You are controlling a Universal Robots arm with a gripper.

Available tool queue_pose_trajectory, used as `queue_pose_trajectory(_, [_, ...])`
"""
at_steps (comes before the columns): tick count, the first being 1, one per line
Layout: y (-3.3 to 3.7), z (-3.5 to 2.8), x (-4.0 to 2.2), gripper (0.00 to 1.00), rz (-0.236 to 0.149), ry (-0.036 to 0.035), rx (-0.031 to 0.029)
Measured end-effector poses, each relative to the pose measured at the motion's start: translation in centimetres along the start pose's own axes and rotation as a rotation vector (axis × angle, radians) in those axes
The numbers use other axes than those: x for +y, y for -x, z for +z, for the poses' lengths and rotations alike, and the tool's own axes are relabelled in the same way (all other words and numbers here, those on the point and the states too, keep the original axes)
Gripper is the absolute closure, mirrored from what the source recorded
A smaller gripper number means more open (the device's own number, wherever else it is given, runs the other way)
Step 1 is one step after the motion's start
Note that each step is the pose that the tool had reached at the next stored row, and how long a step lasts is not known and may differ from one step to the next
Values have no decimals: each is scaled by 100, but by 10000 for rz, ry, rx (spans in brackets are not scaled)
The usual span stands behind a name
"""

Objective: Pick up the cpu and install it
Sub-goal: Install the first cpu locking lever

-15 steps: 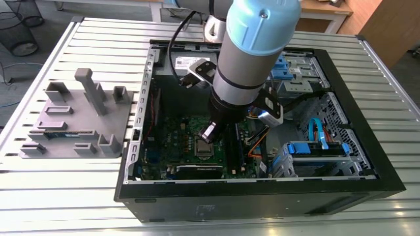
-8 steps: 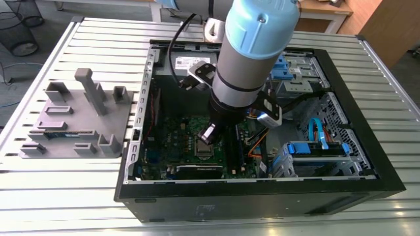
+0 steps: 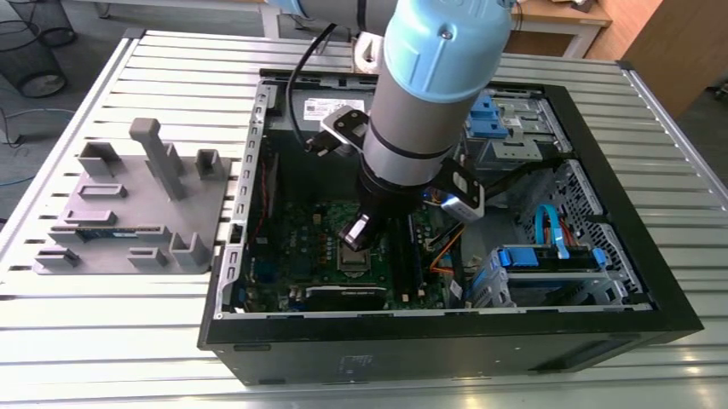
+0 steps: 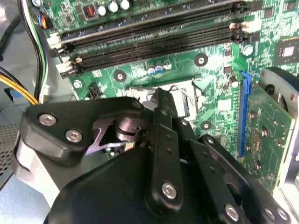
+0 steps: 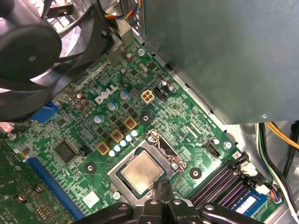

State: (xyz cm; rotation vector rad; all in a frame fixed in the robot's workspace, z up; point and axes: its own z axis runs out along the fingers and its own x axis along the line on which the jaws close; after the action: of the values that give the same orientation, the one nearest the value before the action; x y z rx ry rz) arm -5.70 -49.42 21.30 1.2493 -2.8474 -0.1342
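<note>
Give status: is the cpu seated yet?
Done: in the first wrist view the cpu lies flat in the socket on the motherboard. In hand: nothing. The claw looks shut and empty, with its tips just beside the cpu's edge. Left: pick and placement look finished. I cannot tell whether the socket's retention is locked.

Exterior view looks down on the case; both wrist views, close, apparently share the socket.
</note>
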Motion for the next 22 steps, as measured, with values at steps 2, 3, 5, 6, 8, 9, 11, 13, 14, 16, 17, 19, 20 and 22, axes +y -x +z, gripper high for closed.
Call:
queue_pose_trajectory(2, [0,8,-1,89,17,-1,-1])
queue_pose_trajectory(3, [0,13,-2,89,36,-1,-2])
queue_pose_trajectory(5, [0,22,-2,89,84,-1,-7])
queue_pose_trajectory(6, [0,26,-3,89,119,-2,-10])
queue_pose_trajectory(8, [1,31,-3,89,173,-3,-14])
queue_pose_trajectory(9, [2,32,-3,89,188,-3,-15])
queue_pose_trajectory(11, [2,34,-3,89,194,-3,-17])
queue_pose_trajectory(13, [2,34,-2,89,200,-2,-18])
queue_pose_trajectory(14, [2,36,-3,89,244,-2,-23])
queue_pose_trajectory(16, [2,40,-4,89,433,-4,-38])
queue_pose_trajectory(17, [2,41,-4,89,511,-5,-45])
queue_pose_trajectory(19, [4,44,-6,89,628,-6,-55])
queue_pose_trajectory(20, [6,45,-8,89,675,-7,-60])
queue_pose_trajectory(22, [7,54,-11,89,759,-6,-71])
